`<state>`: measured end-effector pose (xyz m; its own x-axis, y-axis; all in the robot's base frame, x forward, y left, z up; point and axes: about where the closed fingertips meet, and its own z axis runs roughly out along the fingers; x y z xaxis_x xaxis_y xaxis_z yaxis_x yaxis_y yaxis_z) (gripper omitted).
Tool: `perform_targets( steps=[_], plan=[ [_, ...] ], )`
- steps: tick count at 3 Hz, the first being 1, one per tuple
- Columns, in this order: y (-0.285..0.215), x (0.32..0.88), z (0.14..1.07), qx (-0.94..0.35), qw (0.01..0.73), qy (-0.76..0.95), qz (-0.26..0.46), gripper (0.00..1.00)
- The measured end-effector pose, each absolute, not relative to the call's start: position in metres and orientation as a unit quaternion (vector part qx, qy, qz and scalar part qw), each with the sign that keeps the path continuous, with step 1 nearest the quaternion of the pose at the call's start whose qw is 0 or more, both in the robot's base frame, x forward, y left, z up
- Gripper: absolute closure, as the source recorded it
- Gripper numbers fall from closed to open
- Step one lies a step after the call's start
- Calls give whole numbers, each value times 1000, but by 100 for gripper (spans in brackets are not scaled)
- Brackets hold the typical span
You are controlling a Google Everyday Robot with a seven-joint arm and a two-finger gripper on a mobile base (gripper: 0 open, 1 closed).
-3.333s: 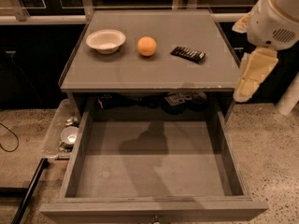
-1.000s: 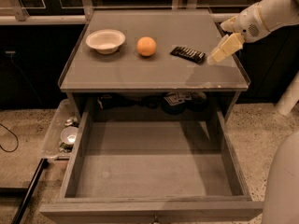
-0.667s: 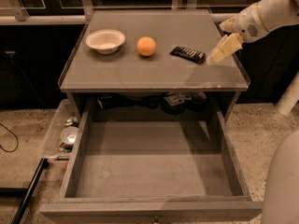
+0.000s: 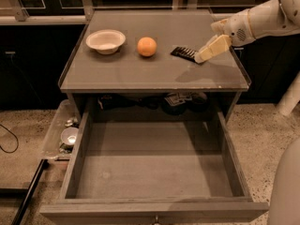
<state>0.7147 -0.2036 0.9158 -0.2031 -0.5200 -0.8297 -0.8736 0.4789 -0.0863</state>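
Dark packet (image 4: pixel 183 53) on table (image 4: pixel 140 75) — hand (image 4: pixel 201 57) just beside it.

The arm (image 4: pixel 265 17) is showing smooth, off-white, rounded shell segments, with a small patch of dark dots on the wrist section. The pincer (image 4: pixel 200 58), hanging over the right side of the counter (image 4: pixel 140 76), is showing a paler tan, tapering wedge shape. A pale, curved base shell (image 4: pixel 287 186) is filling the lower right corner.
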Motion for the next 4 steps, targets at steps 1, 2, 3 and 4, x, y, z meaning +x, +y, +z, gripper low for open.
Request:
perform_targets(
  steps=[1, 2, 3, 4],
  plan=[
    [-195, 721, 917, -452, 448, 740, 218, 0],
    [-193, 731, 909, -444, 454, 743, 211, 0],
    [-198, 742, 900, -436, 456, 750, 197, 0],
    [-200, 754, 894, -431, 460, 753, 188, 0]
  ],
)
